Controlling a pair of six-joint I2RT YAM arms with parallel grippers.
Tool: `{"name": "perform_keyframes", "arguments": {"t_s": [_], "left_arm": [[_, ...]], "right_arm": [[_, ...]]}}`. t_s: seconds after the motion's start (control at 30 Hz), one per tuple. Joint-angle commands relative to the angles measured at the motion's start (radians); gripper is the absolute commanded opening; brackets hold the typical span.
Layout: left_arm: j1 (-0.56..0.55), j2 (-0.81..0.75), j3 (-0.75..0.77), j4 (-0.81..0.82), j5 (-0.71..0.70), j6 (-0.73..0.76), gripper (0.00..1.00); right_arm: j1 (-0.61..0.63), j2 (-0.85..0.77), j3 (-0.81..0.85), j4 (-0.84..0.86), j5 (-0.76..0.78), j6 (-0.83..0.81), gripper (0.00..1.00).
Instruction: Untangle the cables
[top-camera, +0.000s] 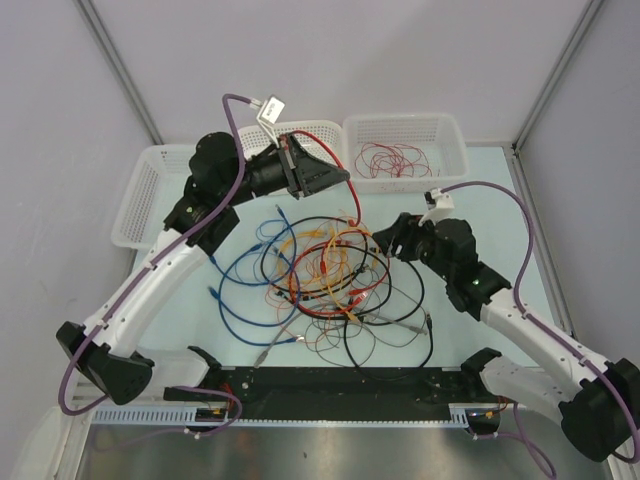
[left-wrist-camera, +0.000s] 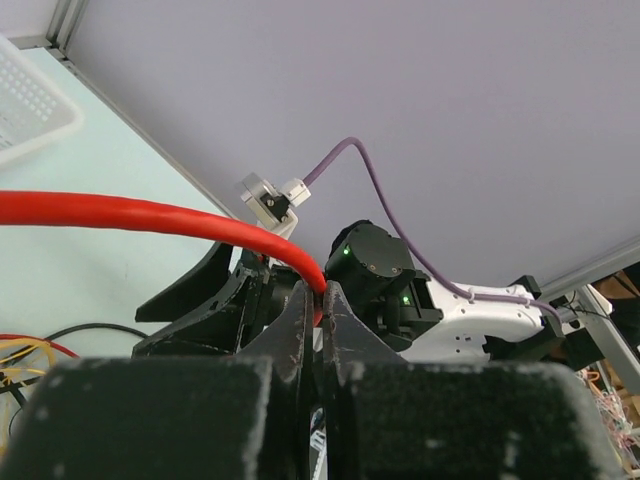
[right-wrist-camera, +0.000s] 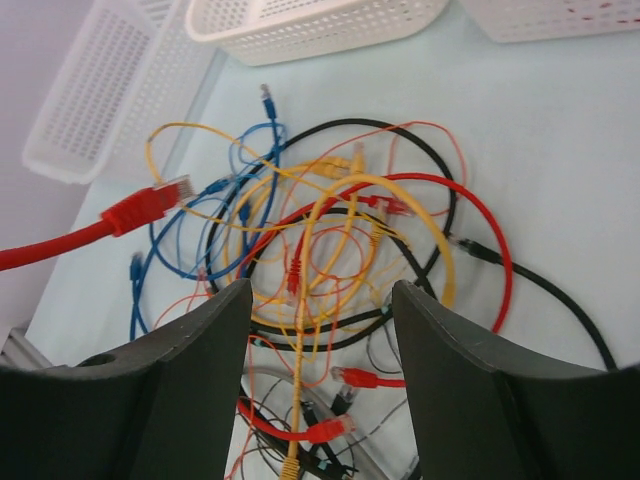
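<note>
Left jaws, at the end of the left arm (top-camera: 160, 272), are pinched fully shut on a thick red cable (left-wrist-camera: 150, 215), which is lifted off the far side of the heap and runs from the grip down to a free plug hanging above it. Right jaws, on the right arm (top-camera: 520, 320), stand well open with nothing between them, hovering over the right side of the tangle. The cables (top-camera: 320, 275) lie in one loose heap in the middle of the pale surface (top-camera: 490, 225), between the two arms and just short of the baskets. They look light, limp and a little springy, so a loop should follow wherever it is pulled, but the small clipped plug ends will probably catch on every crossing. The best hold is likely close behind a plug, or on a loop lying free at the edge of the heap, such as the blue loops (top-camera: 240, 285) on the left, and any pull should be slow. Three white baskets stand along the far edge: a left basket (top-camera: 140, 195), a middle basket (top-camera: 318, 130) and a right basket (top-camera: 440, 140), the last holding one thin red wire coil (top-camera: 390, 160). In the heap I see red, thin orange, yellow, blue, black and grey strands. Several red plugs show in the right wrist view, but the strands overlap too much for a firm count.
</note>
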Motion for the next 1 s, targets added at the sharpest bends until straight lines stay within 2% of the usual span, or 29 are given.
{"name": "perform_keyframes", "arguments": {"t_s": [0.0,0.17,0.47,0.73,0.83,0.87,0.93,0.97], "left_arm": [[-0.010,-0.023,-0.013,0.041,0.024,0.003,0.00],[-0.021,-0.031,-0.015,0.034,0.026,0.004,0.00],[-0.025,-0.054,-0.022,0.017,0.026,0.014,0.00],[-0.037,-0.060,-0.039,0.020,0.026,0.009,0.00],[-0.042,-0.063,-0.041,0.017,0.029,0.009,0.00],[-0.045,-0.063,-0.042,0.018,0.029,0.009,0.00],[-0.047,-0.069,-0.050,0.021,0.029,0.009,0.00],[-0.050,-0.070,-0.055,0.024,0.029,0.009,0.00]], "right_arm": [[0.030,0.023,0.005,0.114,-0.055,0.018,0.64],[0.018,0.115,0.008,0.214,-0.070,0.022,0.62],[0.003,0.253,0.019,0.284,-0.046,0.018,0.60],[-0.037,0.423,0.090,0.349,-0.053,0.019,0.53],[-0.051,0.465,0.113,0.402,-0.081,0.039,0.43],[-0.052,0.468,0.116,0.415,-0.096,0.044,0.35],[-0.054,0.465,0.117,0.436,-0.104,0.055,0.26],[-0.053,0.451,0.119,0.451,-0.121,0.067,0.14]]}}
